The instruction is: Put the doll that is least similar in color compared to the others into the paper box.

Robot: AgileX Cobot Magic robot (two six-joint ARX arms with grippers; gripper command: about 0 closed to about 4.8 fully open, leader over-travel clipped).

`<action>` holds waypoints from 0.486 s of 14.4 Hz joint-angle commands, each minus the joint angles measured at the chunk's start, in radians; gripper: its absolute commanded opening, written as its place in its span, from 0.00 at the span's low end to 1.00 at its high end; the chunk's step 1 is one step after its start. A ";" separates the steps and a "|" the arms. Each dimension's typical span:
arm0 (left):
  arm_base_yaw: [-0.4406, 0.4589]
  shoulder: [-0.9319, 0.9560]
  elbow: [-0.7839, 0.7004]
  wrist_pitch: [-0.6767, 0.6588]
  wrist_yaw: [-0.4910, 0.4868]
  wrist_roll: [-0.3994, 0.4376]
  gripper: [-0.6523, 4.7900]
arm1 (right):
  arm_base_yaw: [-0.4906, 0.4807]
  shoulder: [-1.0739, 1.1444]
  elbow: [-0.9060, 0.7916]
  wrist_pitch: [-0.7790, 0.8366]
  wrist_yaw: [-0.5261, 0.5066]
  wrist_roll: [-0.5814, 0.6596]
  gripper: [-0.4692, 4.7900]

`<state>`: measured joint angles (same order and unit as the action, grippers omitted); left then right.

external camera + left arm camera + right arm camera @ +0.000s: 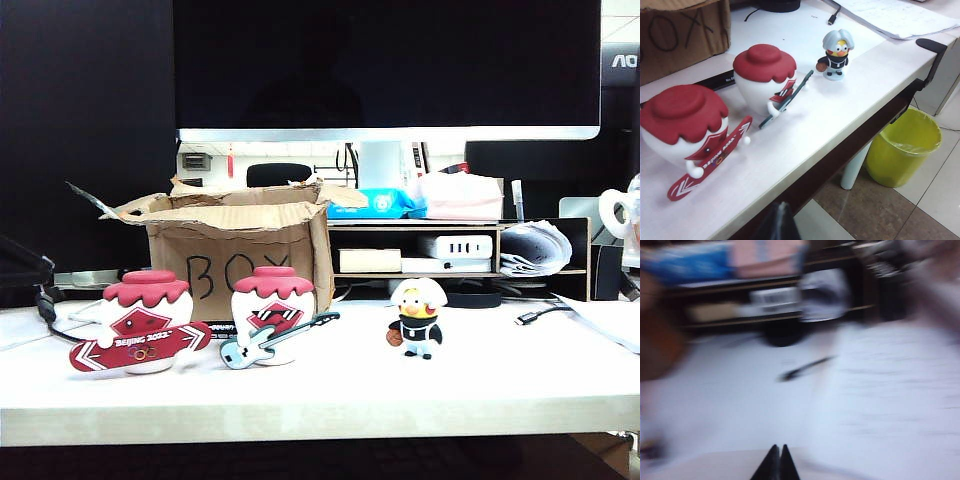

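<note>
Cardboard makes up the largest task thing: the paper box (235, 255) stands at the back left of the white table (330, 385), brown and corrugated, its torn flaps splayed open, with "BOX" handwritten in black on the front. In front of it, toward the left, stands a red-and-white doll (145, 320) holding a red snowboard that reads "BEIJING 2022". Just beside it on the right is a second red-and-white doll (272, 312) with a pale blue guitar.

Well apart from both, toward the right of the table, the doll (417, 318) stands upright and alone, clearly outside the box. It is the smallest of the three: a white rounded hood, a yellow face, a black-and-white outfit and a tiny brown ball at its side. In the left wrist view it (836, 54) stands near the table's front edge, beyond the guitar doll.

The left gripper (780, 222) shows only as a dark tip off the table's front edge, over the floor; its jaws are together with nothing between them. The right gripper (777, 462) hangs above the bare tabletop in a blurred view, its two fingertips pressed together with nothing between them.
</note>
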<state>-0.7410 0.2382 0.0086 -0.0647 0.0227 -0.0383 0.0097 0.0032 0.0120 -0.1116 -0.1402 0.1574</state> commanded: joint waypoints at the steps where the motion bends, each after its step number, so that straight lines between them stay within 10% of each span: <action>1: 0.055 0.001 0.001 0.011 0.003 0.001 0.11 | 0.000 0.000 0.001 0.070 -0.224 0.189 0.08; 7: 0.162 0.001 0.001 0.011 -0.001 0.001 0.11 | 0.000 0.024 0.153 -0.035 -0.222 0.248 0.08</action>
<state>-0.5804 0.2386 0.0086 -0.0643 0.0223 -0.0383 0.0097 0.0090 0.1257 -0.1043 -0.4030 0.4141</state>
